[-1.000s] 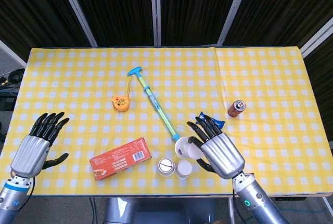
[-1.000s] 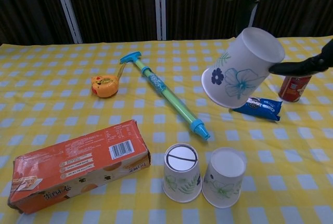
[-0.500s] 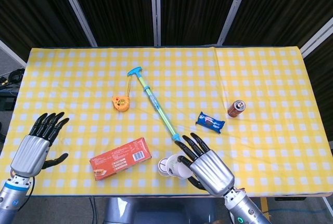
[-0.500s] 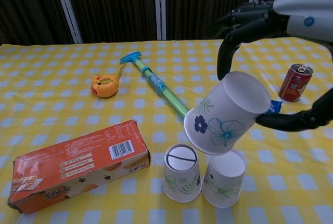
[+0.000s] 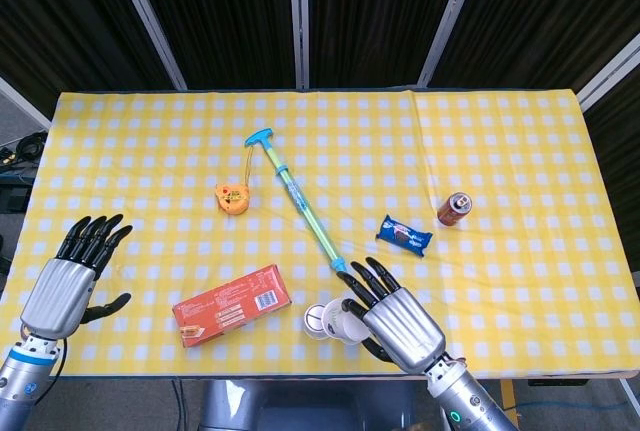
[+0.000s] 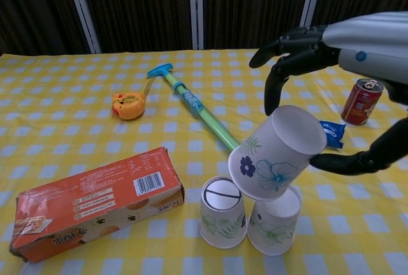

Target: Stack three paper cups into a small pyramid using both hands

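Holding the tilted top cup (image 6: 275, 154) in the right hand (image 6: 331, 52), could bump and topple the two bottom cups (image 6: 222, 212).

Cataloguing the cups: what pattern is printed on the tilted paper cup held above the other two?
Blue flowers with green leaves on the white tilted paper cup; clearest in the chest view.

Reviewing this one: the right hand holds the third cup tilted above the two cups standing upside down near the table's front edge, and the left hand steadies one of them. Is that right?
Not quite. The left hand steadies nothing: the head view shows it open at the table's far left, away from the cups. The rest holds: the right hand holds the third cup tilted above the two upside-down cups near the front edge.
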